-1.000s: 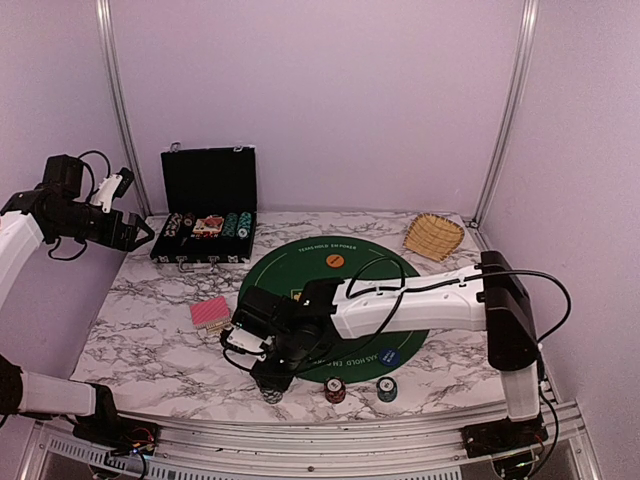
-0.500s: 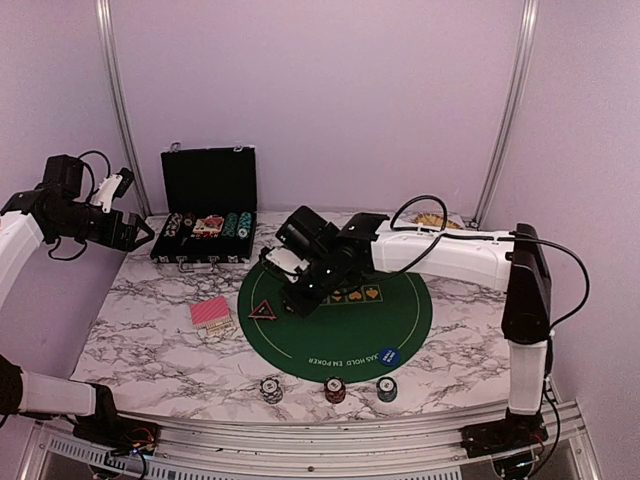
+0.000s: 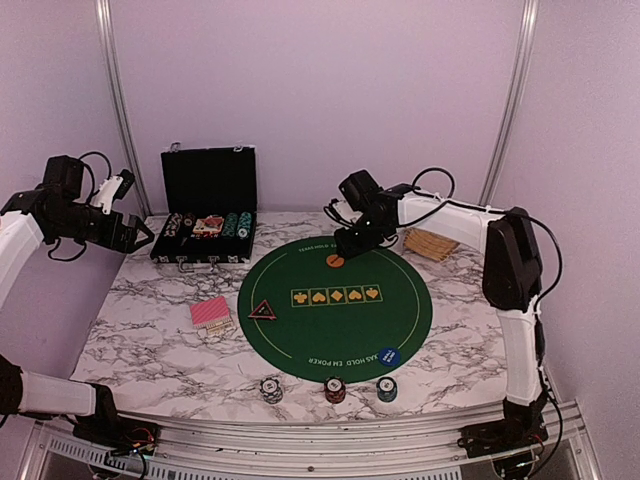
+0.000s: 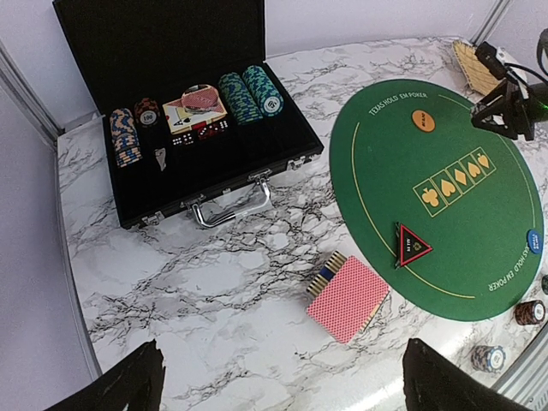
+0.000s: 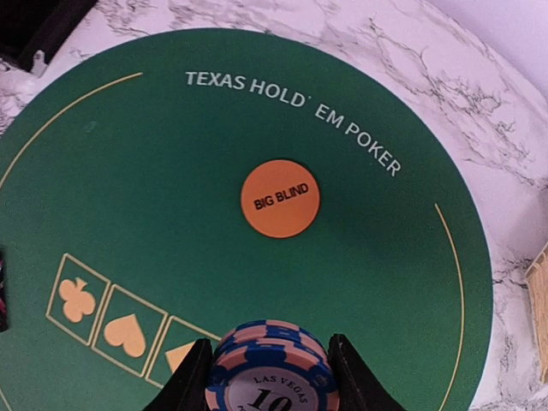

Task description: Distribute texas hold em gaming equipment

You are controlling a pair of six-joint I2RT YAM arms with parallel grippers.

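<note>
My right gripper (image 3: 352, 238) hovers over the far side of the green poker mat (image 3: 335, 330), just in front of the orange BIG BLIND button (image 3: 335, 260). In the right wrist view the gripper (image 5: 271, 385) is shut on a stack of blue-and-pink striped chips (image 5: 272, 342), with the orange button (image 5: 280, 199) ahead of it. A blue button (image 3: 389, 355), a red-black triangle marker (image 3: 263, 310) and red-backed cards (image 3: 211, 313) lie about. Three chip stacks (image 3: 335, 389) stand along the front edge. My left gripper (image 4: 287, 390) is open and empty, raised at the far left.
The open black chip case (image 3: 205, 235) stands at the back left with several chip rows, cards and dice inside. A woven basket (image 3: 432, 240) sits at the back right, close to my right arm. Metal frame posts rise behind the table.
My right arm has swung from the mat's front-left edge across to its far side, just in front of the orange button. The triangle marker now shows uncovered. The left arm has not moved.
</note>
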